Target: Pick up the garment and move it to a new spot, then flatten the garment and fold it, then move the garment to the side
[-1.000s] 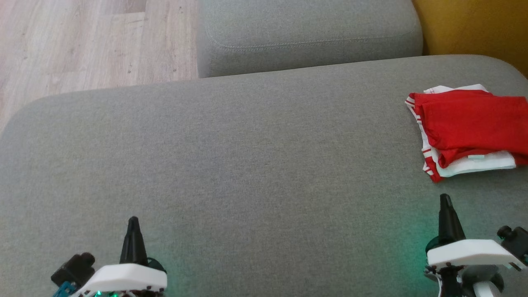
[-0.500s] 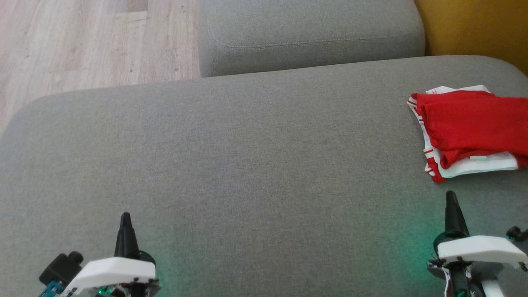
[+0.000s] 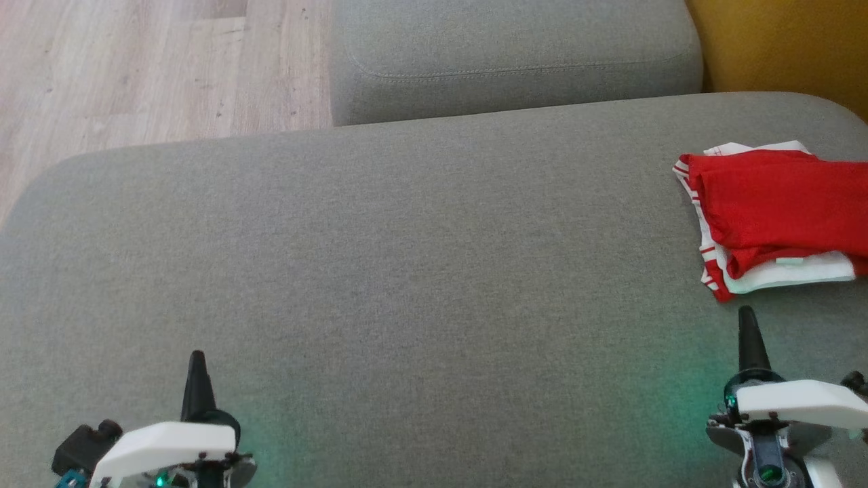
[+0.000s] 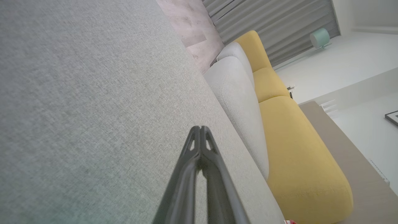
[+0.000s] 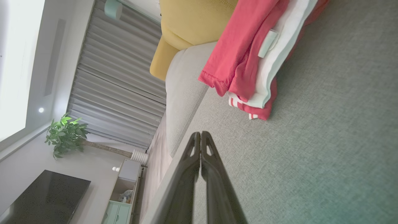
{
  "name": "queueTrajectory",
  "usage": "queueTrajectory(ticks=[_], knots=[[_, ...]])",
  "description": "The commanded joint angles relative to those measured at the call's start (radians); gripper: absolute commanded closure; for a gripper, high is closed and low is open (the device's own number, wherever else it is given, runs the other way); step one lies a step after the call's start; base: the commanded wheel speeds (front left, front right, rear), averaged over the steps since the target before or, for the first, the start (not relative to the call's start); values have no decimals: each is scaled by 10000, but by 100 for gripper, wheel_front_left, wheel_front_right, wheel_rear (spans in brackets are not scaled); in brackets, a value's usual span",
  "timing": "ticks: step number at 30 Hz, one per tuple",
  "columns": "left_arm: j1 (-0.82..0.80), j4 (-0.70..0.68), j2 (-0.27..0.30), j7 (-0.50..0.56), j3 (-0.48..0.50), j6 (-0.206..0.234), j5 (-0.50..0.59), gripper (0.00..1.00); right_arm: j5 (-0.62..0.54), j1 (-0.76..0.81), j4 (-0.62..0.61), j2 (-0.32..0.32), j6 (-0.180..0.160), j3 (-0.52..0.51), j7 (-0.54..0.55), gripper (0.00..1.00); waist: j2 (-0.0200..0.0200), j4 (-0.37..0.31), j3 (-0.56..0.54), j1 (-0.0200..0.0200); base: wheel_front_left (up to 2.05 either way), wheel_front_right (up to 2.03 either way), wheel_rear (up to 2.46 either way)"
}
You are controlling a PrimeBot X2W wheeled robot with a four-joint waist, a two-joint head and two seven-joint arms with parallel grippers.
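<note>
At the far left a strip of wooden floor (image 3: 135, 68) runs beyond the broad grey seat cushion (image 3: 420, 257). The left gripper (image 3: 197, 359) hovers low at the near left over bare fabric. Its two dark fingers are pressed together to a single point, which the left wrist view confirms (image 4: 201, 128), and it holds nothing. A second grey cushion (image 3: 508, 54) sits at the far centre, with a yellow sofa (image 3: 780, 41) to its right.

The right gripper (image 3: 746, 315) stands at the near right with its fingers likewise together and empty (image 5: 199, 133). It points at the garment and is just short of it.

The red-and-white garment (image 3: 773, 203) lies folded at the far right of the seat cushion. A red layer sits slightly askew over a white layer with striped trim (image 5: 248, 56). It looks already folded and set aside.

The main risk is the right gripper's closeness. Moving forward or sweeping sideways could catch the near corner and drag the loose top layer off the stack. With the fingers together it could only push, not grasp.

The garment's right part is cut off by the head view's edge, so how near it lies to the cushion's rim cannot be told. Nor can the kind of garment. A small pale label shows, but it is unreadable.
</note>
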Motion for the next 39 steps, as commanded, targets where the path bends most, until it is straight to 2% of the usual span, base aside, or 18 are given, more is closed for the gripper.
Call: queueTrajectory(ticks=[1,39], knots=[[-585,-367,24,47,332,-87,-245,100,264,-523,-395,-43,-6,73,51,100,-1,5,1,0,0,0,0],[-876,-675,30,1165,1282,-493,-4378,100,4589,-736,-878,-56,-9,-277,1142,100,-1,170,28,-1,0,0,0]])
